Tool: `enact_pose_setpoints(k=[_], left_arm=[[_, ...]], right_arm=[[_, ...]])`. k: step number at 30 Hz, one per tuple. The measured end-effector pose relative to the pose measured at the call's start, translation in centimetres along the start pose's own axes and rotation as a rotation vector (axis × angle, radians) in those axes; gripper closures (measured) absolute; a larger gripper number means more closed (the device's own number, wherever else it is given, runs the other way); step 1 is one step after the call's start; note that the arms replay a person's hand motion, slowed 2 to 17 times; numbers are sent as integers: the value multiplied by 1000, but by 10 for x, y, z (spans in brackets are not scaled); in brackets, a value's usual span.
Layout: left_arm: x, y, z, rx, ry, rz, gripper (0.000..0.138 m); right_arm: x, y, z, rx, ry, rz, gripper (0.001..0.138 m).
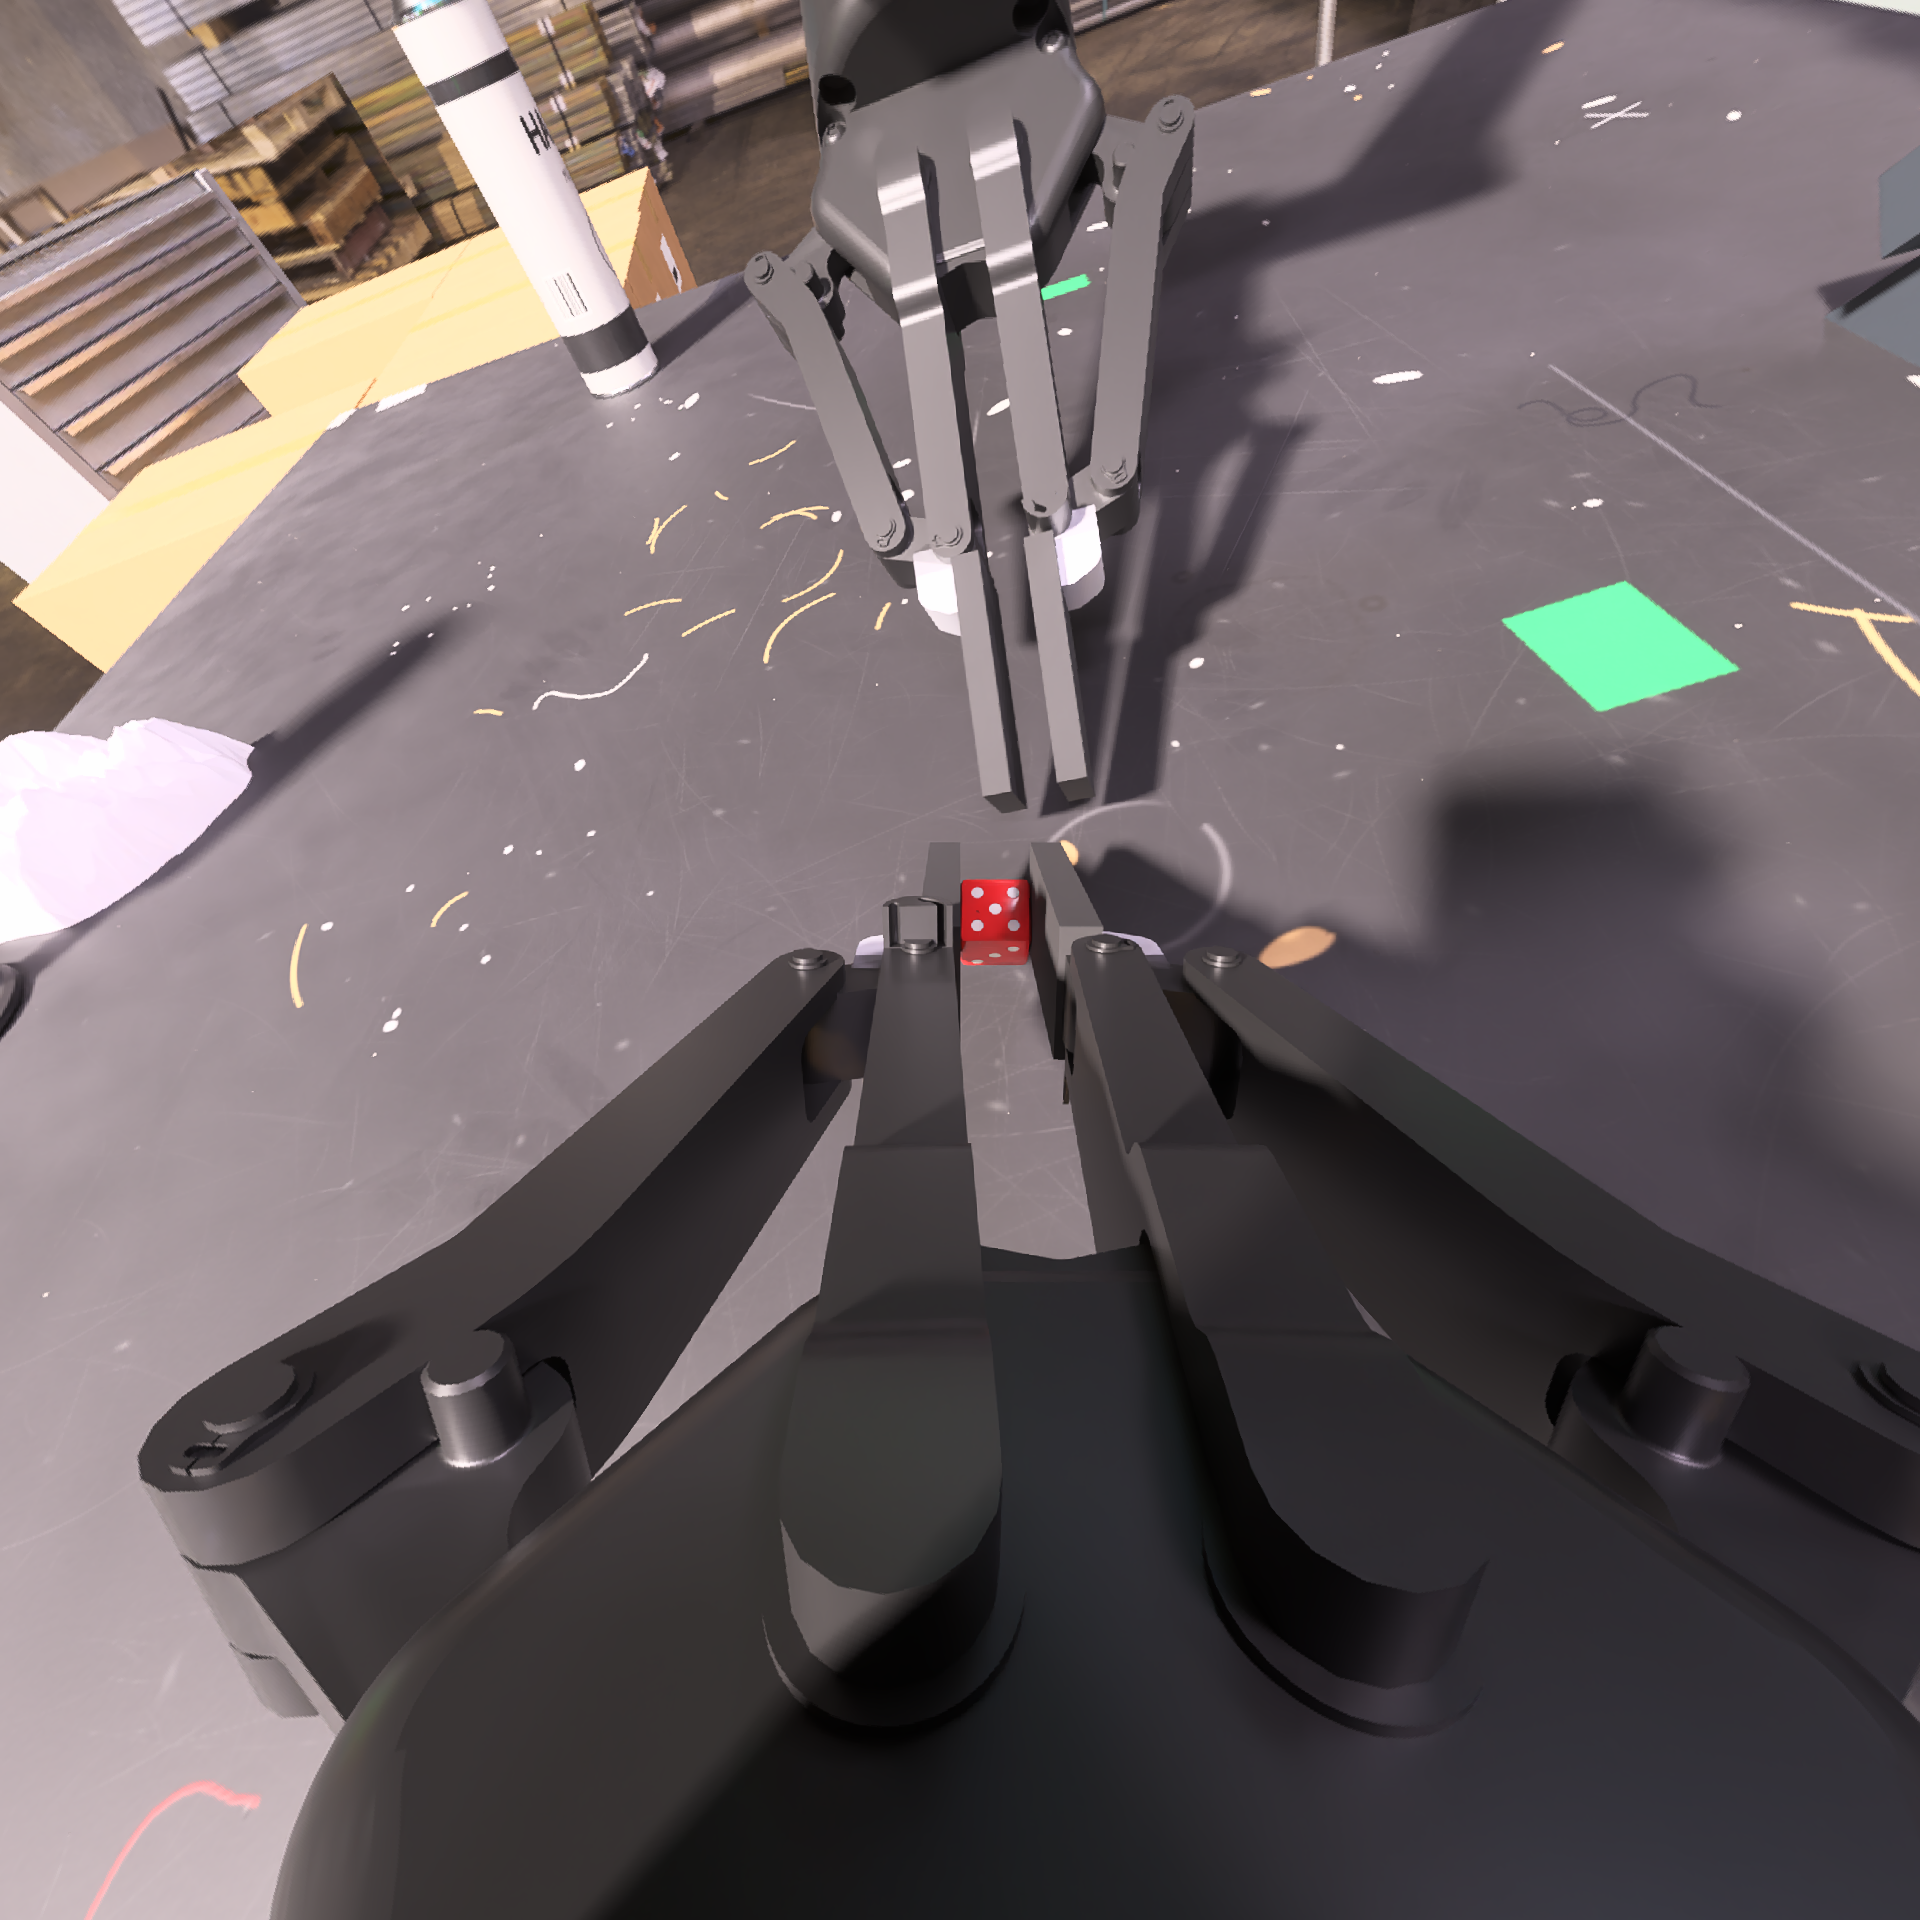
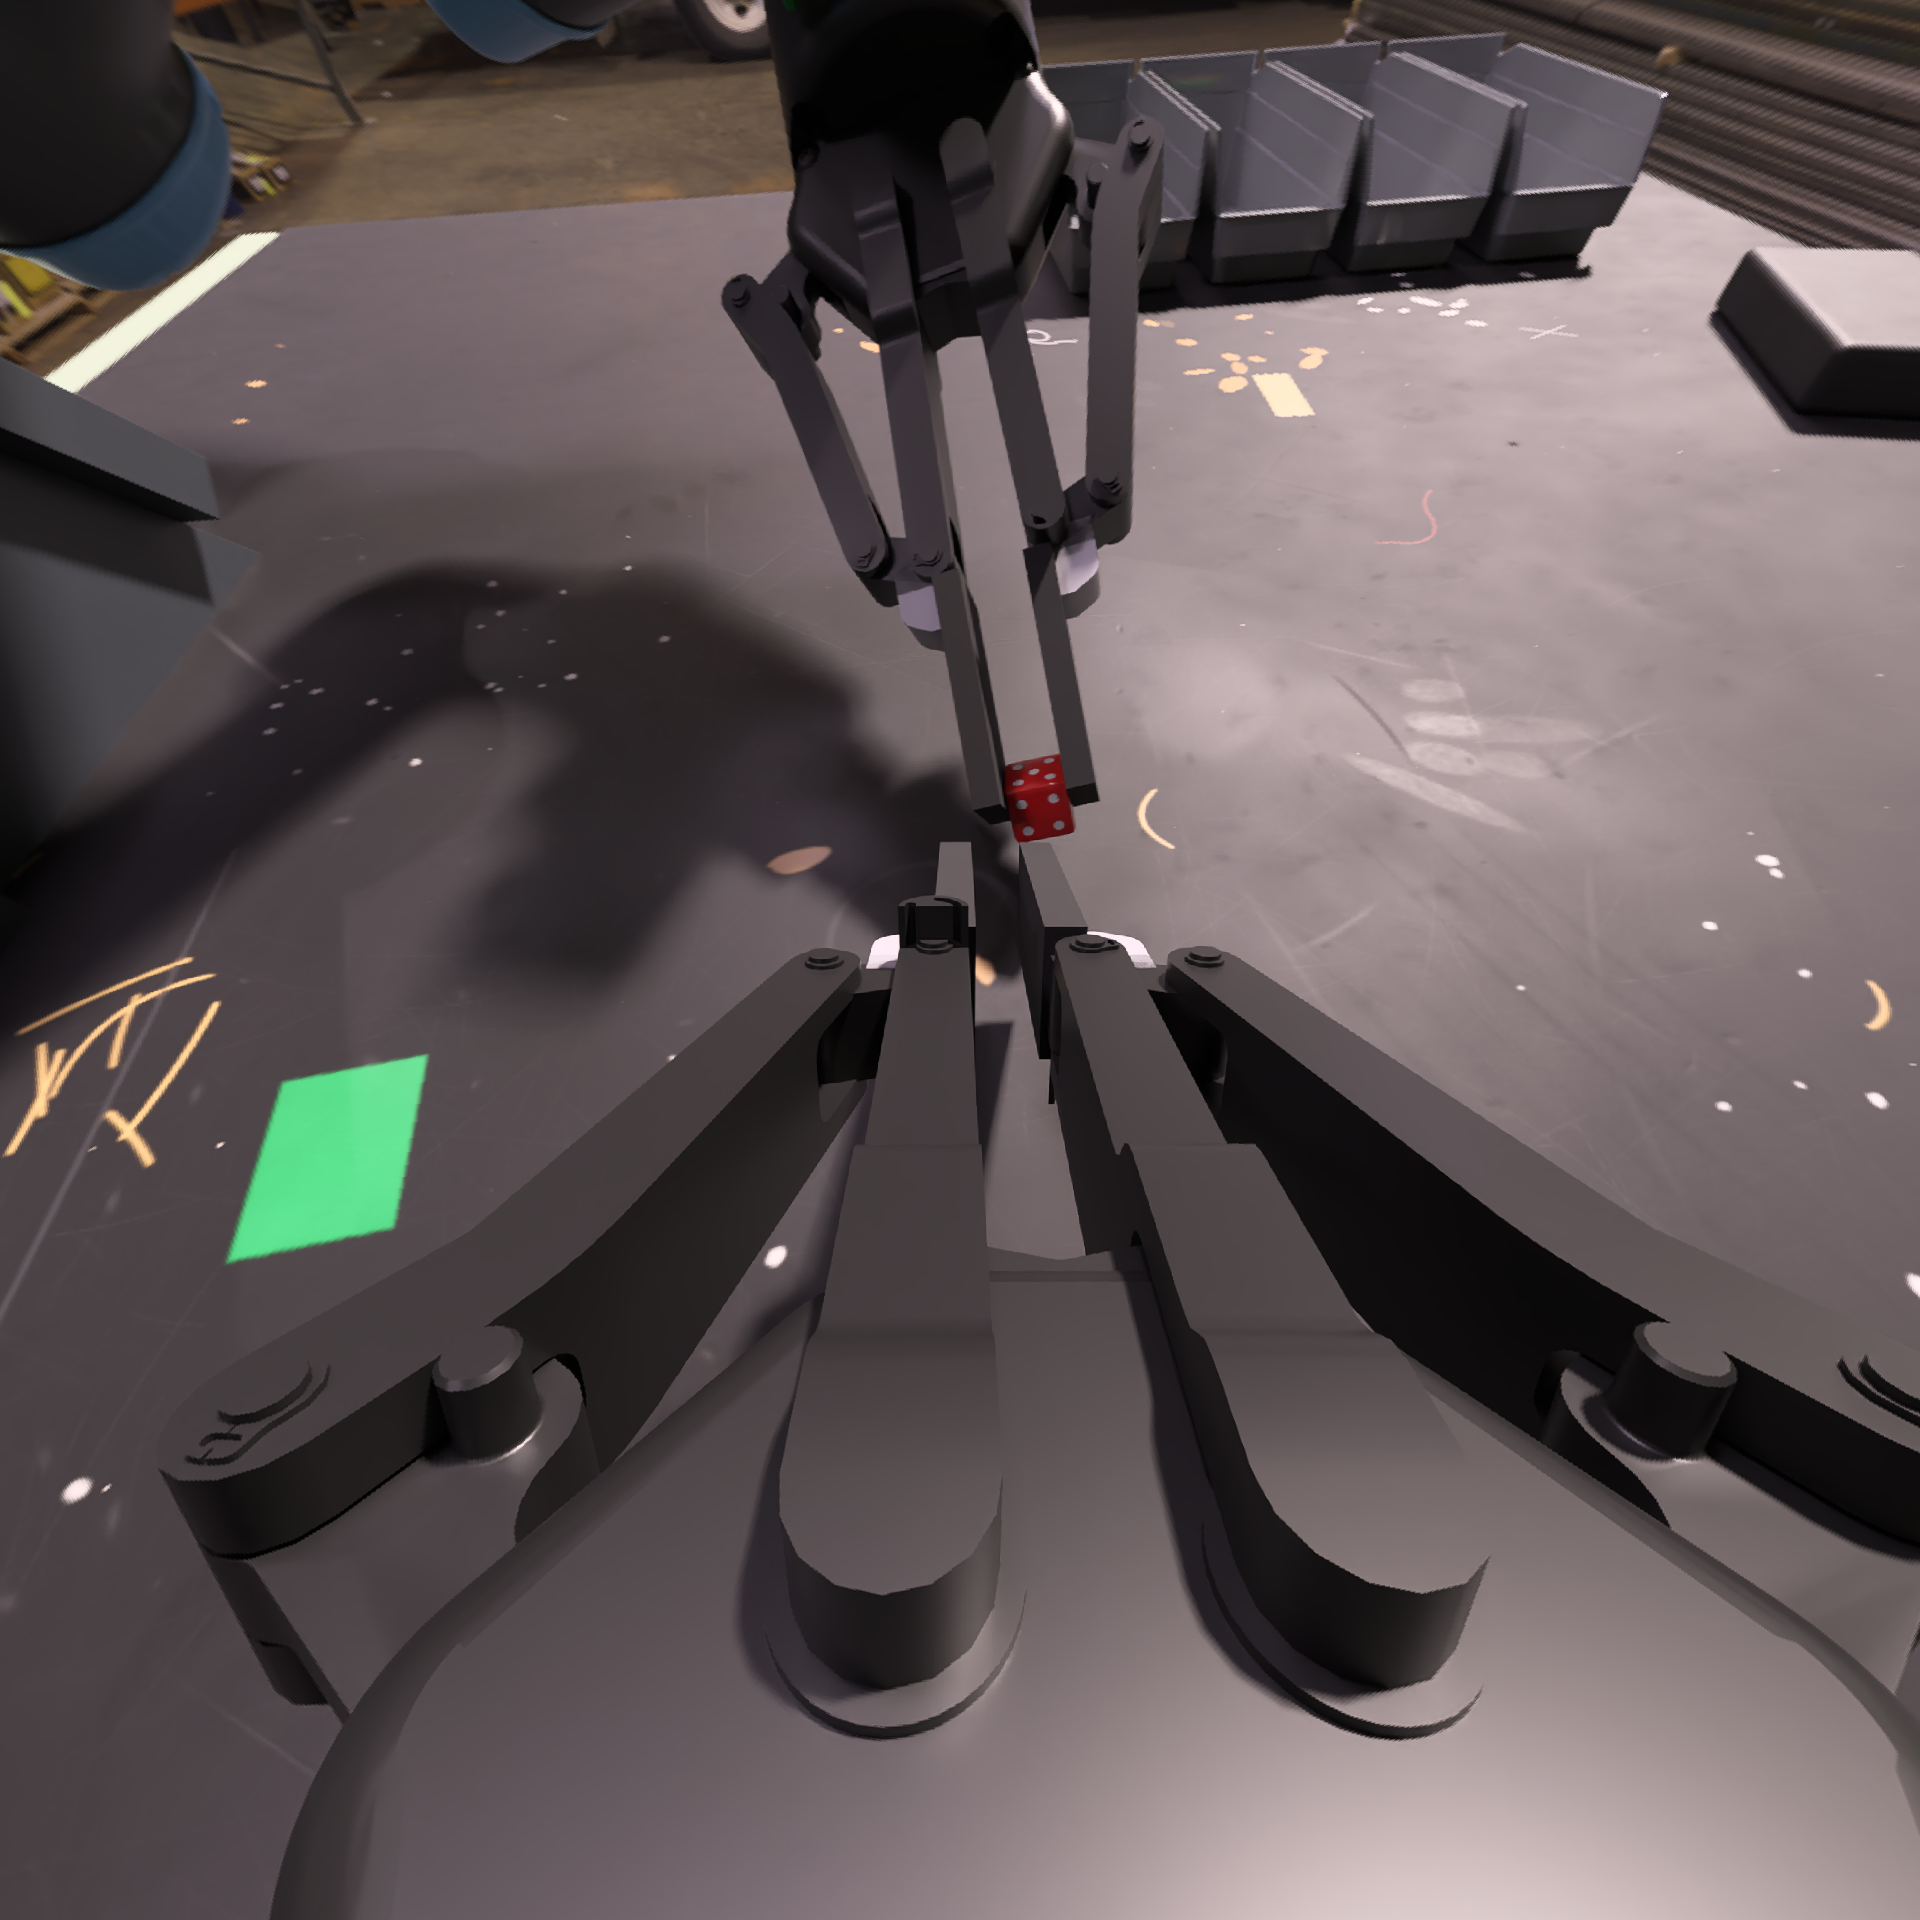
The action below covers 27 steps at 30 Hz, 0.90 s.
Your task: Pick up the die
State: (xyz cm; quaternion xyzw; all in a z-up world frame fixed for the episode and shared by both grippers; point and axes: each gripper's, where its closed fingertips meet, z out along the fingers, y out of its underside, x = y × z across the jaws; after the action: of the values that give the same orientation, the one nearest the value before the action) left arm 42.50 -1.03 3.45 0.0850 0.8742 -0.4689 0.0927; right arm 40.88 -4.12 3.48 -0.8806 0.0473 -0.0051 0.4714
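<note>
Left gripper (image 1: 994, 868): sitting centre frame in its own view, fingers drawn in close and pinching the red die between the tips, one pad on each side face.
Die (image 1: 994, 911): red with white pips, squeezed at the fingertips just above centre of the left wrist view; in the right wrist view it is showing at the very tips of the far gripper (image 2: 1039, 798), a little above centre. Whether it is touching the table, I cannot tell.
Right gripper (image 2: 995, 868): fingers pulled nearly together with only a narrow gap, nothing between them; tips pointing at the die and hanging just short of it. In the left wrist view it is reaching down from the top centre (image 1: 1034, 790), tips near the die but apart from it.
Table (image 1: 520, 1039): dark grey, scratched, flecked with white and yellow marks.
Green patch (image 1: 1619, 644): lying flat at right of the left wrist view, well apart from the die.
White post (image 1: 525, 197): standing upright at upper left, black bands on it.
Grey bins (image 2: 1382, 166): lining up in a row along the upper right of the right wrist view.
</note>
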Motion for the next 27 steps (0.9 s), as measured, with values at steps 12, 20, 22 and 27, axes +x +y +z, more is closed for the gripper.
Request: enact_pose_setpoints(k=[12,20,22,27], left_arm=[[0,0,0,4,-8,11,121],[0,-1,-1,11,-18,28,121],[0,-1,-1,12,-19,30,121],[0,-1,-1,16,-21,31,121]], right_arm=[[1,-4,-4,37,-5,19,125],[9,-7,-5,66,61,2,107],[10,-7,-5,64,70,1,104],[10,-5,-3,47,73,1,101]])
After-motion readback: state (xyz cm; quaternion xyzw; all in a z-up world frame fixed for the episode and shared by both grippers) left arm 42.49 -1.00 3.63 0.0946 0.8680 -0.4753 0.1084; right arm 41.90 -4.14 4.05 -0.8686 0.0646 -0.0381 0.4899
